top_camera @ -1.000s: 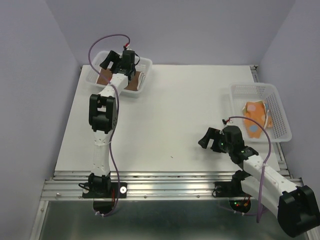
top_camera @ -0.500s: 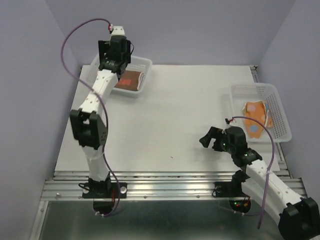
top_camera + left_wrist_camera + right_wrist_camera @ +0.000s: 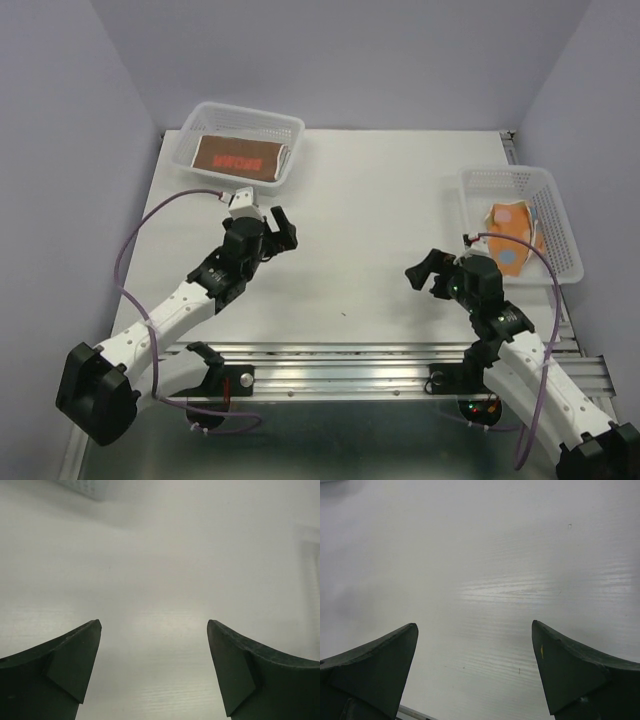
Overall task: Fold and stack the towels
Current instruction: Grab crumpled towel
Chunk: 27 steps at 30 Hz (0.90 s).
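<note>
Lab: plain-walled robot table [image 3: 380, 220]

Cropped and unreadable
Ahead-left of the left end effector [image 3: 154, 625], a blurred basket [image 3: 82, 487] corner is cropped; brown-red towel [image 3: 240, 158] print illegible.

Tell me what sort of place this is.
Likely a robot lab cell, not a home: a white table boxed in by plain lilac walls, a left arm and right arm bolted to a metal rail, and a mesh basket holding a folded brown towel.
</note>
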Motion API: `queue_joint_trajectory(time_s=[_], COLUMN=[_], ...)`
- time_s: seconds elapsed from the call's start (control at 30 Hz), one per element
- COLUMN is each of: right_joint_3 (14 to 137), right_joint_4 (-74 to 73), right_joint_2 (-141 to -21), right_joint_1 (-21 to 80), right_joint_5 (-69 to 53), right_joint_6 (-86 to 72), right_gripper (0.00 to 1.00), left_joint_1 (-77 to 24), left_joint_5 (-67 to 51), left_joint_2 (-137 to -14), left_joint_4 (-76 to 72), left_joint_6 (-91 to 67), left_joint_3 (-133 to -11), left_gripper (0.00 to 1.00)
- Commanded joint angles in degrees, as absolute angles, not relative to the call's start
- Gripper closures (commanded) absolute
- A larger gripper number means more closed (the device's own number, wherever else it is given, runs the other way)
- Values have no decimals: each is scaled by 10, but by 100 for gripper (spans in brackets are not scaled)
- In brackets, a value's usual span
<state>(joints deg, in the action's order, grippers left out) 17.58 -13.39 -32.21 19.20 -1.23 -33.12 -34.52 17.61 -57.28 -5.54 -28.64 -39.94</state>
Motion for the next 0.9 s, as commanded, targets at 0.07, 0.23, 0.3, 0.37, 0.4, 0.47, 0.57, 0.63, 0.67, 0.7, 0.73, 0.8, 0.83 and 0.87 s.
queue_joint_trajectory(time_s=[0.07, 0.23, 0.3, 0.37, 0.4, 0.47, 0.57, 0.63, 0.67, 0.7, 0.73, 0.8, 0.83, 0.87], right_joint_3=[243, 331, 394, 453, 487, 584, 669, 681, 680, 679, 674, 646, 636, 629], right_joint_4=[-146, -194, -234, -289, -326, -401, -439, -426, -407, -401, -396, -356, -336, -308], right_joint_2=[-316, -331, -363, -408, -482, -557, -693, -741, -750, -758, -769, -776, -780, -794], right_joint_1=[194, 193, 194, 193, 193, 179, 122, 52, 27, -19, -38, -74, -87, -111], right_joint_5=[43, 125, 214, 314, 366, 469, 484, 455, 439, 406, 402, 390, 380, 345], right_joint_6=[-345, -349, -369, -361, -380, -395, -401, -388, -380, -368, -366, -339, -325, -306], right_gripper=[0, 0, 0, 0, 0, 0, 0, 0, 0, 0, 0, 0, 0, 0], left_joint_1=[-349, -350, -350, -350, -350, -350, -350, -351, -351, -351, -351, -351, -351, -350], left_joint_5=[194, 200, 194, 189, 186, 179, 173, 178, 182, 190, 196, 206, 207, 206], left_joint_2=[-537, -526, -522, -519, -518, -519, -519, -516, -513, -507, -504, -497, -495, -495], left_joint_4=[-50, -43, -44, -46, -49, -52, -52, -52, -51, -51, -51, -50, -50, -50], left_joint_6=[-345, -347, -347, -345, -341, -331, -330, -327, -329, -330, -337, -343, -343, -343], left_joint_3=[-374, -370, -368, -366, -364, -362, -364, -361, -358, -355, -350, -345, -345, -347], left_gripper=[1, 1, 1, 1, 1, 1, 1, 1, 1, 1, 1, 1, 1, 1])
